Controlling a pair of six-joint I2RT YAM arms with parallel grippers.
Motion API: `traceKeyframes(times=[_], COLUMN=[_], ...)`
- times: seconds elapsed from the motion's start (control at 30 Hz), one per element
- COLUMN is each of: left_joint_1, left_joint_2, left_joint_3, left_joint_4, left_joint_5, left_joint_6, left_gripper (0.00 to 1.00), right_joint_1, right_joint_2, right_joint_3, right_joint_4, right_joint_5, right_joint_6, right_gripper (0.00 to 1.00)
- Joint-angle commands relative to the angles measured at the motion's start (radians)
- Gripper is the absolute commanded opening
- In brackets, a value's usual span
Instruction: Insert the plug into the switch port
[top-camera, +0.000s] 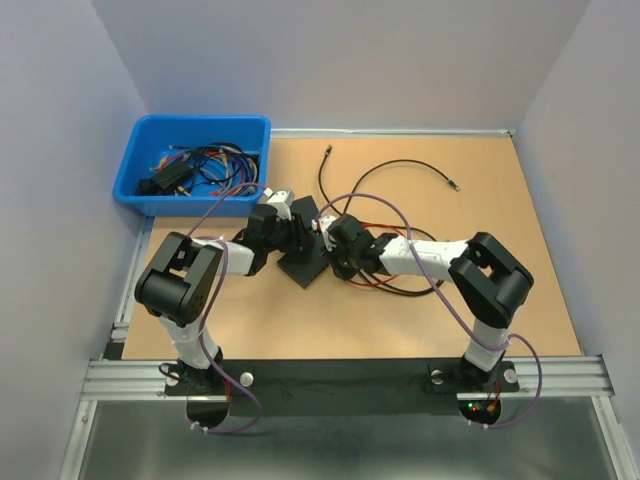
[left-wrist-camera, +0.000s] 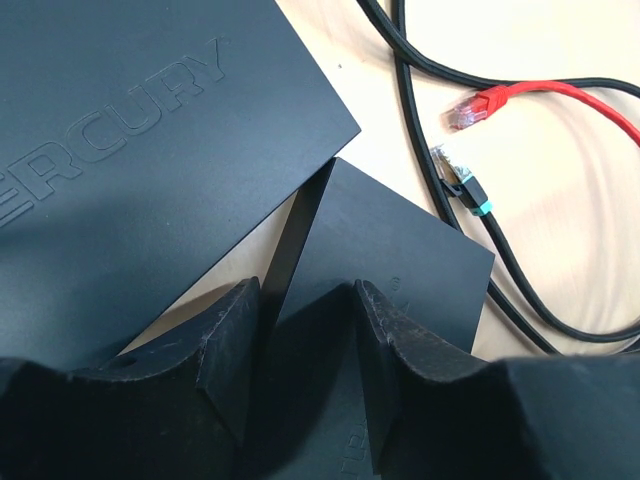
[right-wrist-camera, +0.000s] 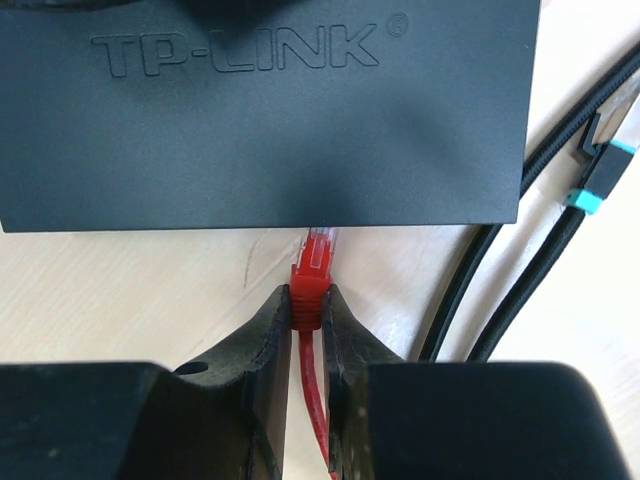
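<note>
I am holding the light, stiff red plug (right-wrist-camera: 316, 262) by its back end, the right gripper (right-wrist-camera: 310, 295) clamped on it; the left gripper (left-wrist-camera: 305, 290) is gripping the switch (left-wrist-camera: 410, 250).

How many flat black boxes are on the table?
2. The Mercury box lies flat on the table; the smaller TP-Link box sits beside it, between the left jaws. More could hide in the blue bin.

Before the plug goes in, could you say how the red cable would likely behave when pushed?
Probably floppy: the red cable is only a thin strand. Pinched just behind the plug by the right gripper, that short end should hardly buckle.
</note>
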Motion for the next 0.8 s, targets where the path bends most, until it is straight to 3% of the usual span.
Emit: traceKeyframes(times=[0.0,0.4,0.77], left_joint_1=[-0.094,-0.095,-0.098], left_joint_2=[0.073,0.090,0.095], left_joint_3=[-0.043,-0.037,-0.034], left_joint_4=[-0.241,-0.243,-0.244], left_joint_5=[0.282,0.282,0.290], left_joint_6=[-0.040,-0.040,-0.040], left_gripper=[0.49,0.49,0.48], right_joint_1=[0.004,0.002,-0.011], right_joint_2=[0.018,0.010,0.084], right_joint_3=[0.166,0.264,0.234], right_joint_4=[0.493,0.450,0.479], right_joint_5=[-0.067,-0.051,-0.062], right_joint_6=[-0.066,-0.075,-0.055], right_gripper=[0.00,0.01,0.00])
